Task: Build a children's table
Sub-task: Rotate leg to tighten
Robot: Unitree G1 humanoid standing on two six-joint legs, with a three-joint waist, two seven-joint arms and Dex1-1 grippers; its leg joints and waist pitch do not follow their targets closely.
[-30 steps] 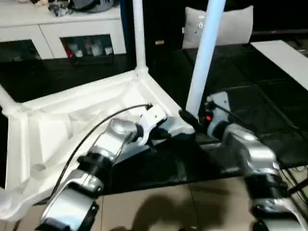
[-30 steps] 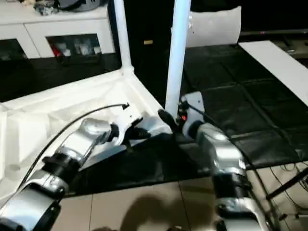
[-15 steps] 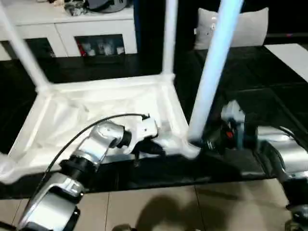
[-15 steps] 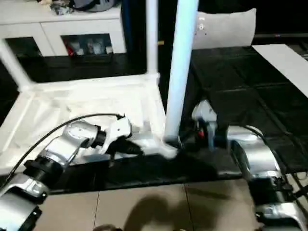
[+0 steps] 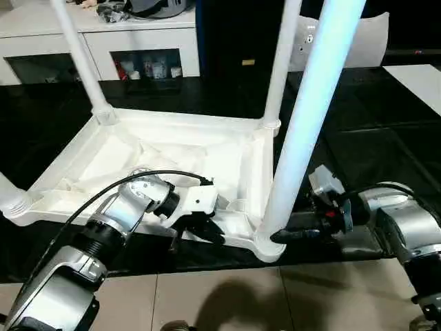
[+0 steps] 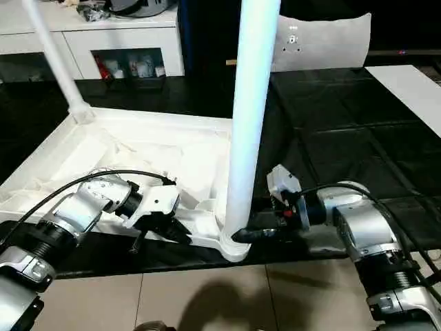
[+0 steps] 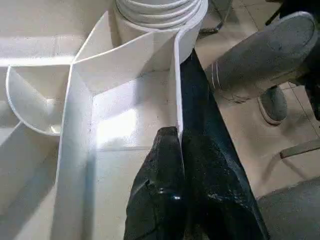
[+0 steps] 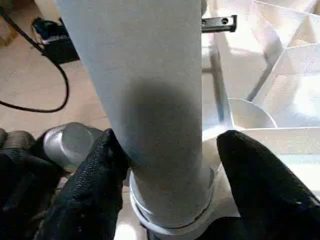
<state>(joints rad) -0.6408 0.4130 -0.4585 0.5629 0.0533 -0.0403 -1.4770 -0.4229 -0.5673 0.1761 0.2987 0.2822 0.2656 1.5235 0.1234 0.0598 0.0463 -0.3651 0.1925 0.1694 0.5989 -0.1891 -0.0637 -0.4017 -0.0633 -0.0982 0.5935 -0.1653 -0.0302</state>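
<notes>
Between the two black finger pads of the right gripper (image 8: 165,200) stands the nearest long tapered white plastic leg (image 6: 249,117), seated in the near corner socket of the upturned white ribbed table top (image 5: 165,148); one pad touches it, the other stands just off. A second ago that corner lay further from the robot, at an angle. Just beside that socket, the left gripper (image 7: 177,145) is clamped on the thin near rim wall. Beyond stands a white glass-doored cabinet (image 5: 148,52)
</notes>
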